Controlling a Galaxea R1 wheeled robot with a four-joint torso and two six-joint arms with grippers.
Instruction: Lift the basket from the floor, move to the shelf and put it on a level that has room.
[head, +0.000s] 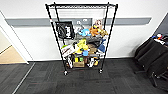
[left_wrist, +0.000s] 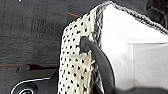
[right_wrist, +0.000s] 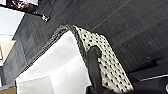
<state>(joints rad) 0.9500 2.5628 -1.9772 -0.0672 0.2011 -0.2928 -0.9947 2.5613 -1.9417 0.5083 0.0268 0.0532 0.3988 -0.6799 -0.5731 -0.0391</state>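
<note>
Carrying the basket above the dark carpet, each loop handle running toward my wrists; whether my fingers clamp them, I cannot tell. Shelf straight ahead, top level bare. One slipping handle could tip the basket.

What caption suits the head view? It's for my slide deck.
Black wire shelf crowded with toys, its top level bare, on dark carpet.

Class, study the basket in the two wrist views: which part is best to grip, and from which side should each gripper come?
Grip the two black loop handles, one on each short end of the basket. They stand out from the woven wall just under the dark rim, so each gripper should probably come from outside its own end, leaving the white lining untouched.
</note>
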